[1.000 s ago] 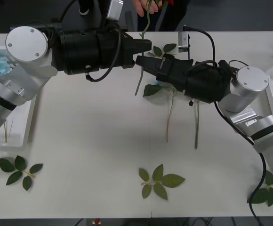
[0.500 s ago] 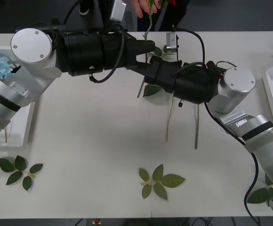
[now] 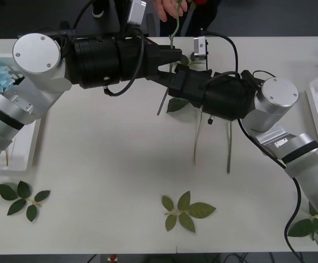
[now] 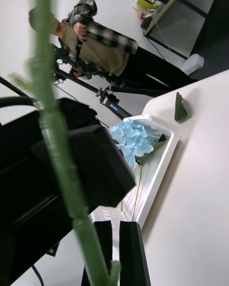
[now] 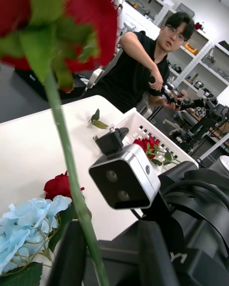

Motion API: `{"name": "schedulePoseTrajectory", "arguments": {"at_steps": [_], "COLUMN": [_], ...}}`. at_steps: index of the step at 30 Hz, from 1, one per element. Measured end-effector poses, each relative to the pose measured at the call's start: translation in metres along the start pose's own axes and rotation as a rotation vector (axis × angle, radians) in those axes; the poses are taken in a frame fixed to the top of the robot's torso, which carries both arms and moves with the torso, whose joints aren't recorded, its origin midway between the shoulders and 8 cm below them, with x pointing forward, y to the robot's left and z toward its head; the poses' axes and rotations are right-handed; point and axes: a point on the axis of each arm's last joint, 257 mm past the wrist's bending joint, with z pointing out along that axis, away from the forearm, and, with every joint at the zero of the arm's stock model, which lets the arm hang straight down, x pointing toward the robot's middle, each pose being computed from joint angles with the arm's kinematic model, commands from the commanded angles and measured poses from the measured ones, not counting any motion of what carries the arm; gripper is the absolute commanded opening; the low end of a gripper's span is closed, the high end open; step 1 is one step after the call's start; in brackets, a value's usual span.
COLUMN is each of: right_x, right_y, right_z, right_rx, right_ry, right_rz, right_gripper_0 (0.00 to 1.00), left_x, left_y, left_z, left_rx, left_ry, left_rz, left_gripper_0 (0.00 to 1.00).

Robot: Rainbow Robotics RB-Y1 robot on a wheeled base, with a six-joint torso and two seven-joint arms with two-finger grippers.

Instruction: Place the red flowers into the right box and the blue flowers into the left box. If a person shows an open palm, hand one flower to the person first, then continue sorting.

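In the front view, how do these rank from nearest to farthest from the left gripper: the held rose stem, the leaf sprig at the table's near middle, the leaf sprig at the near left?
1. Rose stem, at the left gripper.
2. Middle leaf sprig, near edge, centre.
3. Left leaf sprig, near left corner.

Worktop (image 3: 104,186): smooth, matt white surface. Robot arm shells: brushed silver metal with matt black plastic housings. Left box (image 4: 160,164): glossy white moulded plastic. Blue flowers (image 4: 133,140): thin, cloth-like petals. Red flower (image 5: 62,9): soft, cloth-like bloom on a ridged, semi-gloss green plastic stem (image 5: 71,167).
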Motion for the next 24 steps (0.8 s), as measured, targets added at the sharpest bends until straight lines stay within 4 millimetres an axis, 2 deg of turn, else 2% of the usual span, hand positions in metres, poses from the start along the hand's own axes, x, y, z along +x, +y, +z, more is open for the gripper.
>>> {"name": "schedulePoseTrajectory", "arguments": {"at_steps": [3,10,14,19,24], "right_x": [-0.008,-0.010,-0.017,-0.035,-0.055], "right_y": [-0.001,-0.003,-0.003,-0.027,-0.072], "right_z": [-0.004,-0.009,-0.025,-0.066,-0.104], "right_rx": [0.003,0.003,-0.013,0.049,0.227], "right_ry": [-0.017,-0.028,-0.038,-0.090,-0.111], "right_rz": [-0.003,0.009,0.021,0.024,-0.078], "right_gripper_0": [0.00,0.00,0.00,0.00,0.00], "left_x": [-0.001,-0.004,-0.004,-0.004,-0.005], "left_y": [0.000,-0.002,-0.002,-0.002,-0.001], "left_z": [0.000,-0.001,-0.001,-0.001,-0.003], "left_rx": [0.000,0.008,0.009,0.009,0.007], "left_ry": [-0.003,-0.010,-0.011,-0.011,-0.011], "left_rz": [-0.002,-0.011,-0.014,-0.014,-0.015], "left_gripper_0": [1.00,1.00,1.00,1.00,1.00]}}
